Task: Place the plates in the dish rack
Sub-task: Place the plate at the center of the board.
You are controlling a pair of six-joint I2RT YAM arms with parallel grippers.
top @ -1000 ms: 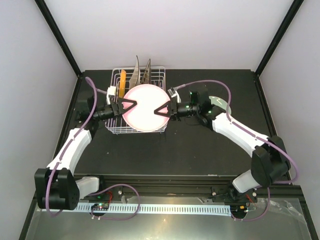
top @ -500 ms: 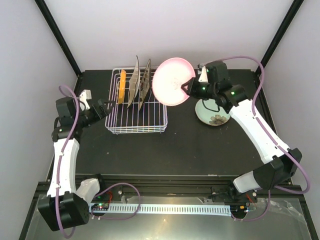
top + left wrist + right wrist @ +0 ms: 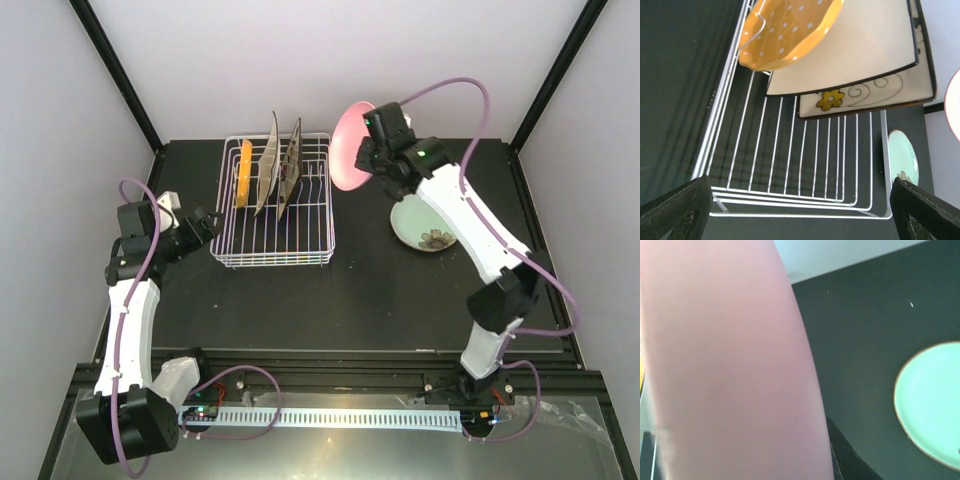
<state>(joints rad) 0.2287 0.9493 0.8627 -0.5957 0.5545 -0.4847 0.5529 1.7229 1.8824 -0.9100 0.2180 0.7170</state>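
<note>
Three plates [image 3: 267,162] stand in the dish rack [image 3: 270,262] while our right jaws grasp the pink plate [image 3: 346,150] upright beside its far right corner and our left jaws gape empty; we risk it slipping or striking the rim, since only its edge is pinched.

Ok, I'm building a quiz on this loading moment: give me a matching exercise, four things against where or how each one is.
1 pink plate
2 green plate
3 orange plate
4 left gripper

A standing in the rack
B open and empty
C flat on the table
D held in the air by the right gripper

Pairs: 1-D, 2-C, 3-A, 4-B.
</note>
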